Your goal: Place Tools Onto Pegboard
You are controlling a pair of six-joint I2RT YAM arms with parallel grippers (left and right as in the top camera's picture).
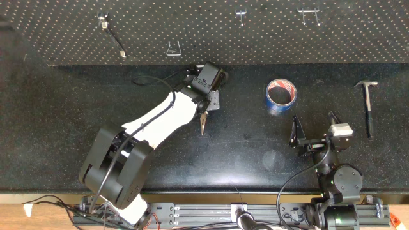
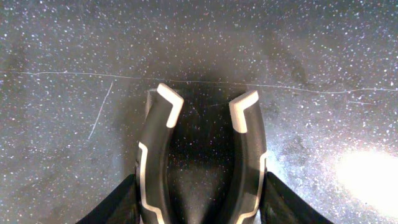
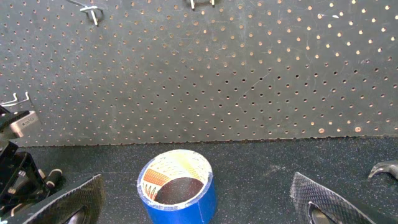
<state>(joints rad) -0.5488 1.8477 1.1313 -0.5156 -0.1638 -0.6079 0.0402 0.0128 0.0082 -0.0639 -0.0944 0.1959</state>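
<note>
A pair of pliers [image 1: 203,121] lies left of the table's middle, nose pointing toward the front edge. Its black, grey-trimmed handles [image 2: 158,143] sit between the fingers of my left gripper [image 1: 212,99], which press on their outer sides close to the table top. A blue tape roll [image 1: 281,94] lies flat right of centre, and a hammer [image 1: 367,108] lies at the far right. My right gripper [image 1: 314,129] stands open in front of the tape roll [image 3: 177,186], its fingers [image 3: 68,202] apart with nothing between them. The perforated pegboard [image 1: 255,38] runs along the back.
Metal hooks [image 1: 240,14] [image 1: 308,14] hang at the pegboard's upper right, a triangular hook [image 1: 173,48] at its middle, and a hook with a cable [image 1: 115,39] at its left. The hammer's head [image 3: 382,169] shows beside the right gripper. Bare table lies between pliers and tape.
</note>
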